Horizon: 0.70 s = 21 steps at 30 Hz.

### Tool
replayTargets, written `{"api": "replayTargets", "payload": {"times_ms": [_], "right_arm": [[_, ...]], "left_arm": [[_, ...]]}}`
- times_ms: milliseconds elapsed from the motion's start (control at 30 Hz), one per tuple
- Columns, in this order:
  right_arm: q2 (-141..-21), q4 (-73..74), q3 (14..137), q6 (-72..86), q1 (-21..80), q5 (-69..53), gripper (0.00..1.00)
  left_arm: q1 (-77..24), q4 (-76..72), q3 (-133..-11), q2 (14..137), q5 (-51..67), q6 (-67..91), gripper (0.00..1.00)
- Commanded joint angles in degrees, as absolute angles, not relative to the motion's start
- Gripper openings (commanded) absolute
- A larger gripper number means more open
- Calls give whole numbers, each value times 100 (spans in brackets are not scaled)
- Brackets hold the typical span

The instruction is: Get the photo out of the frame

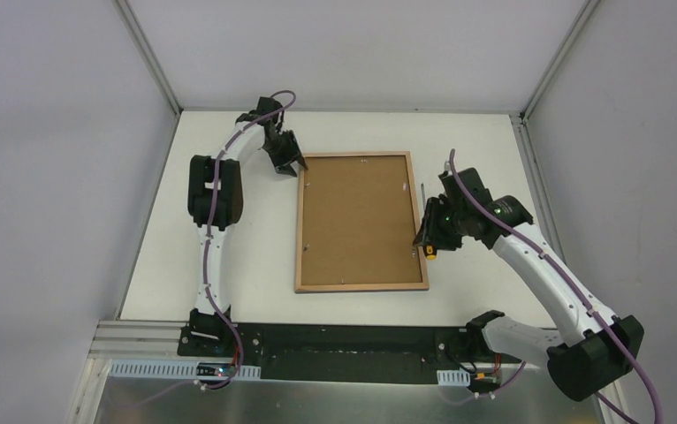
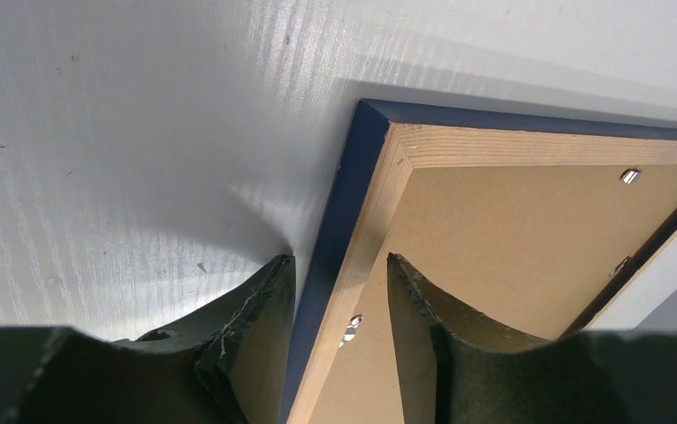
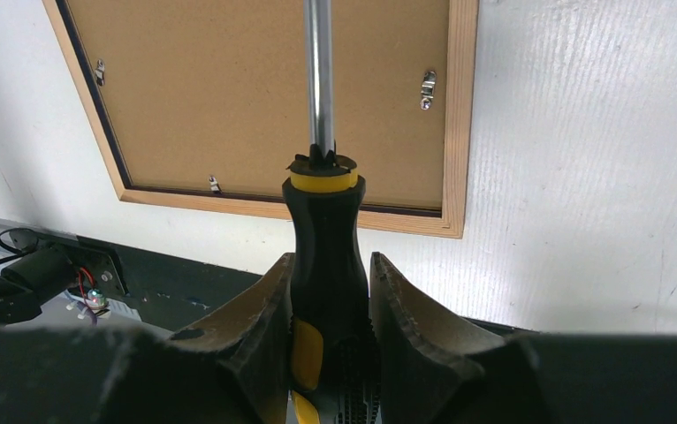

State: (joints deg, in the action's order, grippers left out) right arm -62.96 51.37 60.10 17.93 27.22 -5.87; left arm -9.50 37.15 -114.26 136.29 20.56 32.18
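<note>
The frame (image 1: pixel 361 285) is laid face down on the table (image 1: pixel 229 265), with its light wood rim (image 2: pixel 366 230) turned up and its dark blue outer edge seen just beside the left gripper (image 2: pixel 339 265). That rim is straddled by the left jaws close to one corner: one finger (image 2: pixel 264 300) is set outside it against the blue edge, the other (image 2: pixel 414 300) inside it over the backing board (image 2: pixel 512 230). The jaws are still closing around the rim, but they do not press on it yet.

The brown backing board (image 1: pixel 357 221) is seated inside the frame and is held by small metal tabs (image 3: pixel 427 88) along the rim (whatever lies beneath it is hidden).

At the opposite long side, the right gripper (image 1: pixel 429 231) is positioned at the frame's edge. Its jaws (image 3: pixel 330 265) are clamped on the black and yellow handle of a screwdriver (image 3: pixel 326 221), whose metal shaft is extended ahead of the fingers over the board; its tip is cut off from view.
</note>
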Motion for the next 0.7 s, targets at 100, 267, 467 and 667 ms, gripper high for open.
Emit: {"api": "replayTargets", "payload": {"times_ms": [100, 267, 467, 667], "right_arm": [[-6435, 5045, 6225, 1823, 2689, -750, 0], [-6460, 5045, 6241, 1937, 2685, -715, 0], [-6495, 4914, 6095, 2174, 2685, -705, 0], [-6610, 4681, 5999, 2414, 2689, -758, 0]], "left_arm": [[-1127, 3924, -11241, 13691, 1195, 3190, 35], [-914, 4086, -10840, 13403, 798, 3222, 8], [-344, 4087, -9891, 12731, 773, 3461, 0], [140, 4083, -8352, 11613, 391, 4008, 0]]}}
